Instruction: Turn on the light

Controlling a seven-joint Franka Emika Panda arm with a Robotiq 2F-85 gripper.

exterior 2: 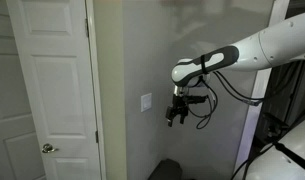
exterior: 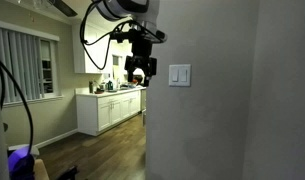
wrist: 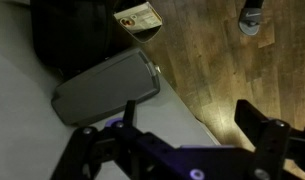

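The switch (exterior: 179, 75) sits on a pale wall (exterior: 222, 120), in plain sight in both exterior views (exterior 2: 146, 102). Which way its two rockers are tipped is too small to tell.

The jaws hang near it, at about its height or slightly lower, and apart from it with bare wall between. They are spread wide and hold nothing. In the wrist view the two dark fingers (wrist: 87, 148) stand far apart at the bottom edge.

The arm (exterior 2: 262, 45) reaches in from the side, its white forearm sloping down to a wrist that bends so the jaws point at the floor. In an exterior view black cables (exterior: 89, 35) loop beside it.

Below, the wrist view shows a grey rounded box (wrist: 107, 85) on a flat grey surface beside the wood floor (wrist: 222, 70). It may be a lidded bin, but its contents cannot be seen. A black bulky thing (wrist: 72, 30) lies beyond it, with a small printed card or box (wrist: 140, 18) beside that.

Farther out are a white door (exterior 2: 52, 90) beside the switch wall, white cabinets (exterior: 112, 110) whose worktop (exterior: 117, 92) carries a few small things too dim to name, and window blinds (exterior: 22, 60).
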